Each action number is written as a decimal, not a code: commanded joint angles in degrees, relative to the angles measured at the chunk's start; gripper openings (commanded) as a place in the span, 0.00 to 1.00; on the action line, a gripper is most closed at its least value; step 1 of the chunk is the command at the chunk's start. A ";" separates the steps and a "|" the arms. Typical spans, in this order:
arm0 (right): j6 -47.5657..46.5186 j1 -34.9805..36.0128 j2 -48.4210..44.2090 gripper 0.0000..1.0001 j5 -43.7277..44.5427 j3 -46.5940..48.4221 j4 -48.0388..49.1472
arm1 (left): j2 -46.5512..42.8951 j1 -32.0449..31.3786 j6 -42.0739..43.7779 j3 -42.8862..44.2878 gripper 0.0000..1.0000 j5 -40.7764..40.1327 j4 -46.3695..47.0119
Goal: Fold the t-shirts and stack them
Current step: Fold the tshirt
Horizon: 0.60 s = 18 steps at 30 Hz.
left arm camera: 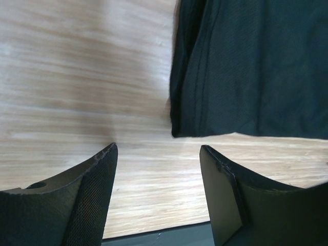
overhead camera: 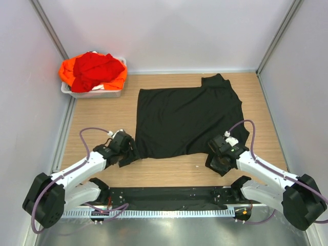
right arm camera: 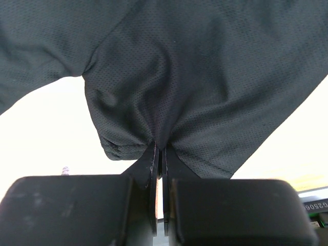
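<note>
My right pincer (right arm camera: 159, 154) is closed on the black t-shirt (overhead camera: 187, 120). Its two fingers sit pressed together with a fold of the near hem pinched between them. In the right wrist view the cloth gathers into a pucker right at the tips and spreads away from there, ahead and to both sides.

My left pincer (left arm camera: 156, 148) stands open, its jaws well apart with only bare wooden table (overhead camera: 169, 174) showing between them. The shirt's near left corner lies just ahead of the tips, closer to the right-hand finger, and I see no contact with either one. From that corner the folded side edge of the shirt runs straight ahead, away from the pincer.

From above, the rest of the black shirt lies spread flat ahead of both pincers, and one sleeve pokes out at its far edge.

Far ahead of the left pincer and off to its left, well apart from it, sits the white tub (overhead camera: 92, 93). The red t-shirt (overhead camera: 95, 69) is heaped in it, on top of the orange t-shirt (overhead camera: 117, 82).
</note>
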 commanded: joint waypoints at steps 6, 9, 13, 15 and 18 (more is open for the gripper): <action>-1.64 -0.05 -0.58 0.01 -1.87 -2.84 2.81 | 9.58 -0.40 -2.01 4.18 0.65 1.00 6.96; -1.55 -0.05 -1.29 0.01 -1.79 -3.01 2.90 | 11.96 -1.02 -2.11 4.80 0.59 1.01 7.75; -1.29 -0.05 -1.73 0.01 -1.70 -3.19 2.90 | 13.20 -1.28 -2.11 5.16 0.37 1.36 8.37; -1.20 -0.05 -1.82 0.01 -1.70 -3.28 2.90 | 13.11 -1.28 -1.84 5.42 0.19 1.53 8.37; -1.03 -0.05 -2.34 0.01 -2.31 -3.02 2.46 | 12.58 -1.28 -1.23 6.56 0.00 1.27 6.53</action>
